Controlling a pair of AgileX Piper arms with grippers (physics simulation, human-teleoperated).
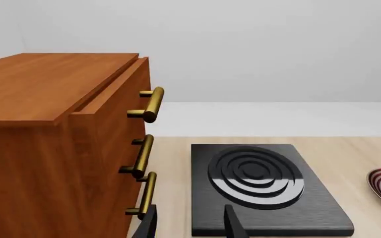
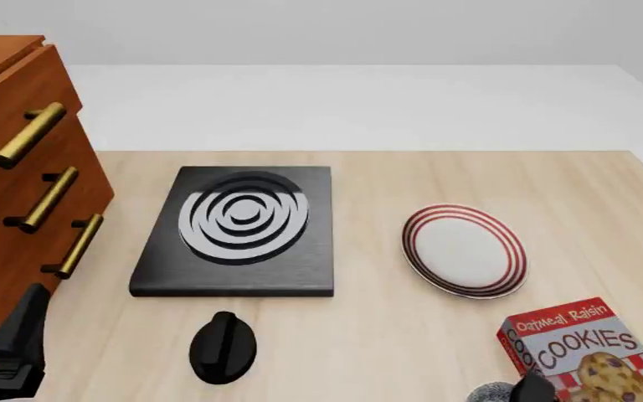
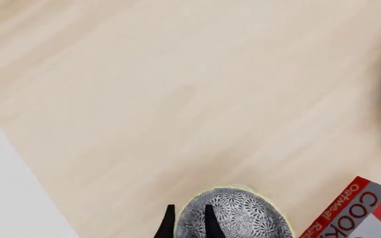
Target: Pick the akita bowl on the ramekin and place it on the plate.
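The akita bowl (image 3: 243, 218), speckled grey, sits at the near edge of the right wrist view. My right gripper (image 3: 189, 225) is shut on its rim, one finger outside and one inside. A thin pale edge shows around the bowl, and the ramekin under it is otherwise hidden. In the front view only a sliver of the akita bowl (image 2: 487, 392) shows at the bottom, beside my right gripper (image 2: 528, 389). The plate (image 2: 464, 249), white with red rings, lies empty on the table beyond them. My left gripper (image 1: 190, 228) is open and holds nothing, near the cabinet.
A wooden cabinet (image 2: 9, 193) with brass handles stands at the left. A black slab with white rings (image 2: 241, 230) lies mid-table, and a black round knob-like object (image 2: 223, 345) lies in front of it. A cookies box (image 2: 584, 347) lies right of the bowl.
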